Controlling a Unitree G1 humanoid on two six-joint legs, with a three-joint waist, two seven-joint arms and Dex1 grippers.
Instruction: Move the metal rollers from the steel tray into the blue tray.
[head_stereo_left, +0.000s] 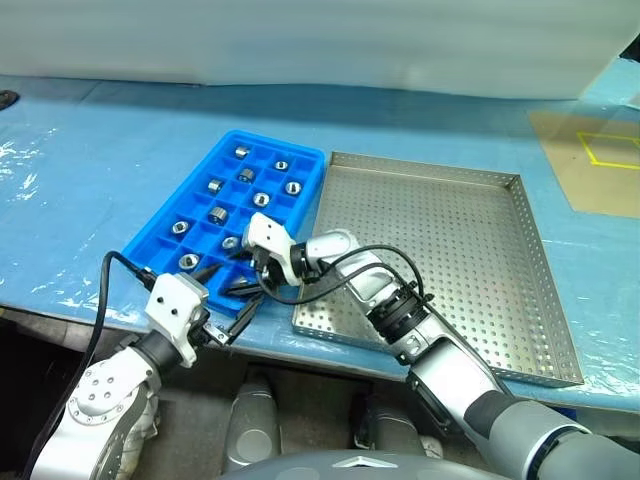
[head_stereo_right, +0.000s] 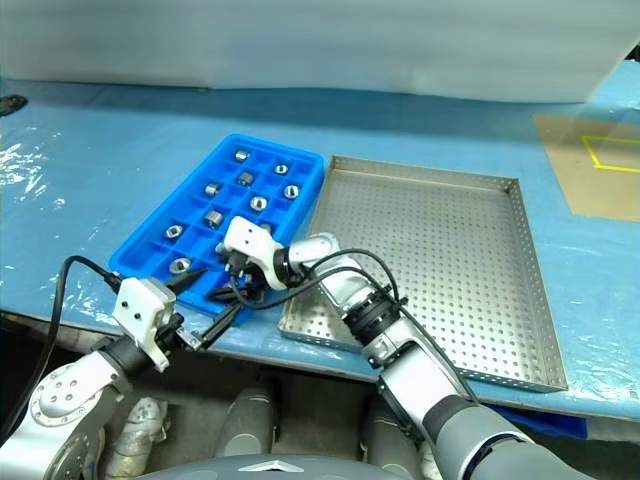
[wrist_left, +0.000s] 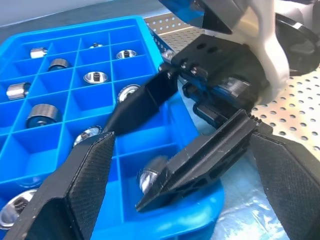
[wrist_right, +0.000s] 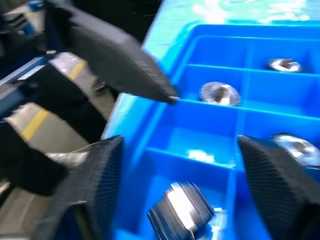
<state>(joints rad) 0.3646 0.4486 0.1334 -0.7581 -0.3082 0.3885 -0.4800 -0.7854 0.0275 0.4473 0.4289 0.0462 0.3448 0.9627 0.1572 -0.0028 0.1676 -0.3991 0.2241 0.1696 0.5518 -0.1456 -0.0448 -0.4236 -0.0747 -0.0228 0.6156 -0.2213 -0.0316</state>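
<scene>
1. Right end effector (head_stereo_left: 240, 277) is spread open over the near row of the blue tray (head_stereo_left: 300, 157); a roller (wrist_right: 181, 207) lies in the cell beneath.
2. Left end effector (head_stereo_left: 232, 325) is open, empty, just beside that near edge.
3. Steel tray (head_stereo_left: 520, 300) looks empty.
4. Lift the right straight up, avoiding the cell walls and the left's fingers.

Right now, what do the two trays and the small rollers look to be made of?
The blue tray: apparently moulded plastic, glossy, uniform bright blue with thin compartment walls. The steel tray: looks like sheet metal, dull silver, punched with rows of holes, folded low rim. The metal rollers: probably steel, silvery-grey with bright reflections and dark centre holes.
</scene>
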